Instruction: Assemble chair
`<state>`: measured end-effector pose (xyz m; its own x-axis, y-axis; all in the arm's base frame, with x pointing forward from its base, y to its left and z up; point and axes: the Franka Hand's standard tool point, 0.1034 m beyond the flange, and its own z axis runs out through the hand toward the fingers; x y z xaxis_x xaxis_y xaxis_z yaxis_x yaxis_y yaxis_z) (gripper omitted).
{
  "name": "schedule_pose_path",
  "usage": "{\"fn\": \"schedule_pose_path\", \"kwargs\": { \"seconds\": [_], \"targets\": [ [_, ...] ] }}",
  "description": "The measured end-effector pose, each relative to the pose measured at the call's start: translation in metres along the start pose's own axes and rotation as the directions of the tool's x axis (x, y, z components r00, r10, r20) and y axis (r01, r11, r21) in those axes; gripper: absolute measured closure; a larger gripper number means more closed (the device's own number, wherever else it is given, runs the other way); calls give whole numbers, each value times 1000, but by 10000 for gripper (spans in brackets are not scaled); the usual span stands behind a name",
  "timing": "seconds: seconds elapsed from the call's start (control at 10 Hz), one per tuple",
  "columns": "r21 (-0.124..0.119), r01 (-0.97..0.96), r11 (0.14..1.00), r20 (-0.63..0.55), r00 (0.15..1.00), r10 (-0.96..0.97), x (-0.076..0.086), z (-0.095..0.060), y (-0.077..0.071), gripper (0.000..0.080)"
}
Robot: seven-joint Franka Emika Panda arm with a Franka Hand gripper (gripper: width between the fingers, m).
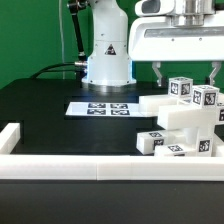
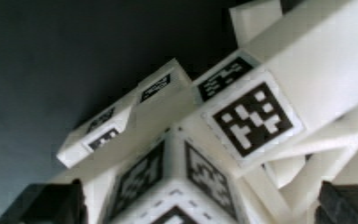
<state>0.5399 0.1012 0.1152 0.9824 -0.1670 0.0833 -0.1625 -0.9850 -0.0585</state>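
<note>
Chair, white blocks bearing black-and-white marker tags without legible writing, behind the white rail on the black tabletop, beneath the parted claw; marker board and green wall beyond.

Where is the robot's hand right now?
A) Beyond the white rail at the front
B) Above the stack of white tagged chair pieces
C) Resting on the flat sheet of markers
B: the hand hangs with its fingers over the chair pieces, away from the marker board.
</note>
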Motion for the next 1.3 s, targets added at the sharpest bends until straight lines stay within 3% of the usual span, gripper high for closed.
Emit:
{"fn": "schedule_pose_path", "kwargs": {
  "seconds": [0.7, 0.8, 0.9, 1.0, 1.3],
  "targets": [
    [-23, 428, 903, 5, 904, -428, 1, -1, 2, 160],
    [-24, 454, 890, 6, 891, -454, 1, -1, 3, 338],
    [-24, 451, 892, 6, 893, -451, 1, -1, 3, 338],
    [-24, 450, 893, 6, 893, -450, 1, -1, 4, 477],
    [-24, 423, 906, 6, 906, -423, 1, -1, 4, 512]
  ]
}}
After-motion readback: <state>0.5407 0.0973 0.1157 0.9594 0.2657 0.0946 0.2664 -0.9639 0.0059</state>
